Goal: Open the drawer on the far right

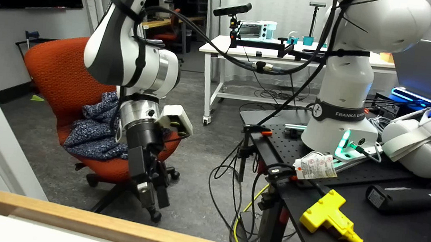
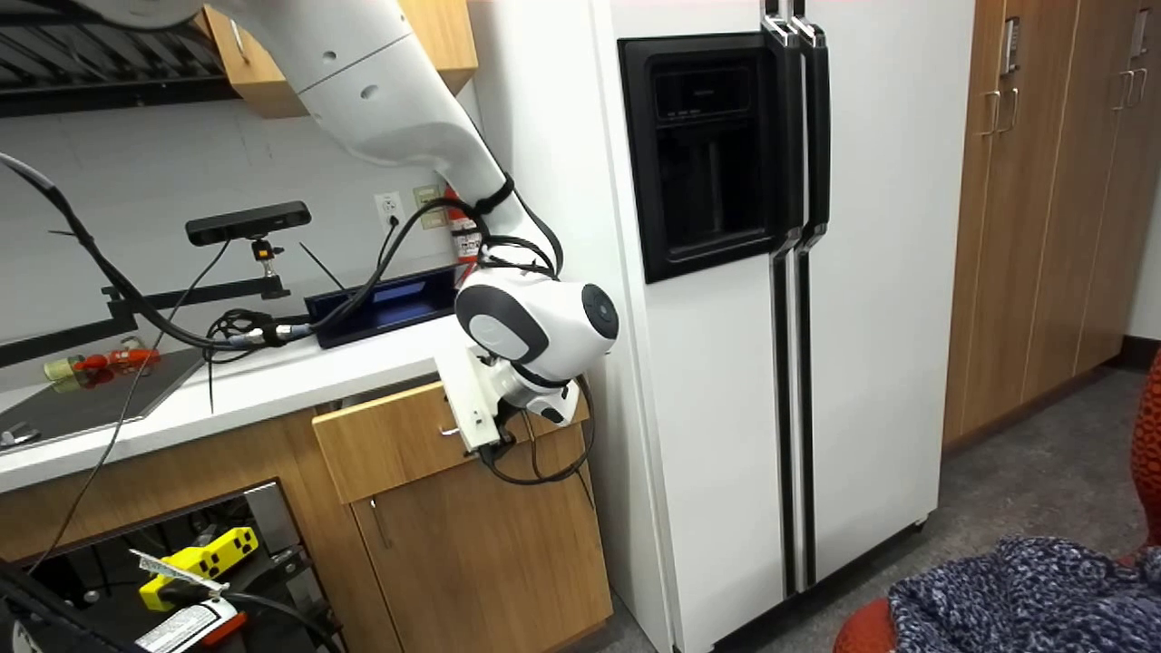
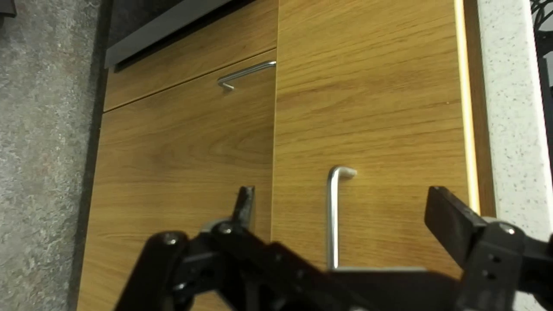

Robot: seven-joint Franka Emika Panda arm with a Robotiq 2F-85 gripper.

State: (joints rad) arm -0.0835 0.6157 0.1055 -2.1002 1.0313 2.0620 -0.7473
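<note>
Arm [image 2: 399, 100] slants steeply down in an exterior view, wrist [image 2: 535, 326] bent at its lower end. Gripper [image 3: 343, 203] aims downward and in toward the drawer [image 3: 389, 108]; the wrist view shows its fingers [image 3: 245, 211] spread wide. Drawer lies directly ahead of the gripper, wood front facing it, handle [image 3: 333, 220] between the fingers in that view; whether they touch, cannot tell. Long axis of the front runs sideways, along the edge of the white tabletop [image 3: 510, 108] beyond the gripper's upper finger, and crosswise to the line joining the fingertips; handle lies parallel to it. Front stands slightly out, a narrow gap along its upper edge. Wooden door [image 3: 185, 164] below the gripper, refrigerator [image 2: 707, 363] off to one side, orange chair [image 1: 56, 76] behind.
</note>
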